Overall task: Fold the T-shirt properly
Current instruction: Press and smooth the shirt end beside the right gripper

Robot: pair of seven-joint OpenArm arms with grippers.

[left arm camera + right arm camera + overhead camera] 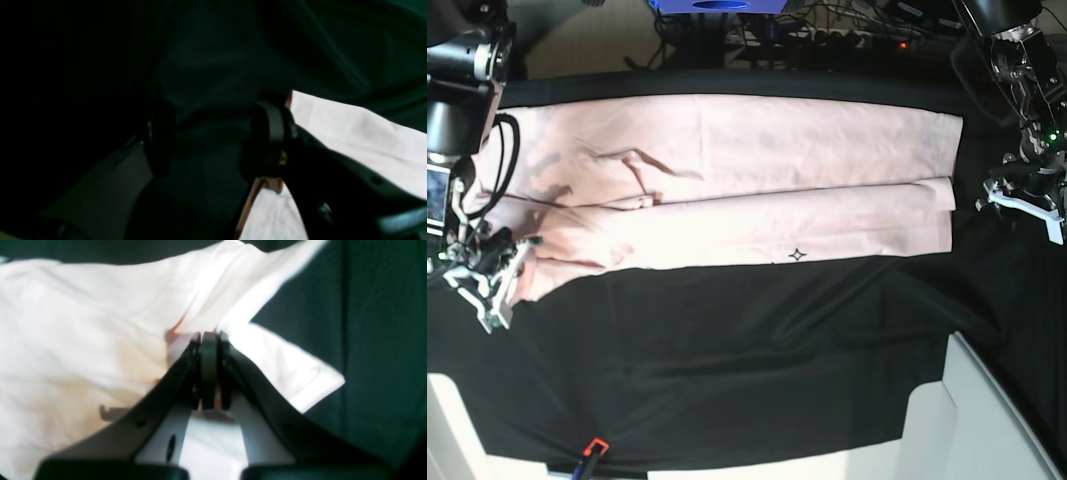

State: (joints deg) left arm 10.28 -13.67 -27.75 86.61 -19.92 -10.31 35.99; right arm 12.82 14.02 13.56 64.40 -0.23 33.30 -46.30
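The pale pink T-shirt (pixel 777 200) lies lengthwise across the far half of the table, folded into a long band, with its plain side up. At the left end of the base view, my right gripper (pixel 492 285) is shut on a bunched edge of the T-shirt (pixel 83 323). In the right wrist view its fingers (pixel 210 373) are pressed together with fabric gathered at the tips. My left gripper (pixel 1017 200) hangs just past the shirt's right end. Its pads (pixel 270 133) stand apart over black cloth, beside the T-shirt's edge (pixel 350 140), and hold nothing.
A black table cloth (pixel 727 360) covers the table under and in front of the shirt. White panels (pixel 987 420) rise at the near right corner. A small orange-tipped object (pixel 592 448) lies at the near left edge. Cables and a blue object (pixel 717 5) sit behind the table.
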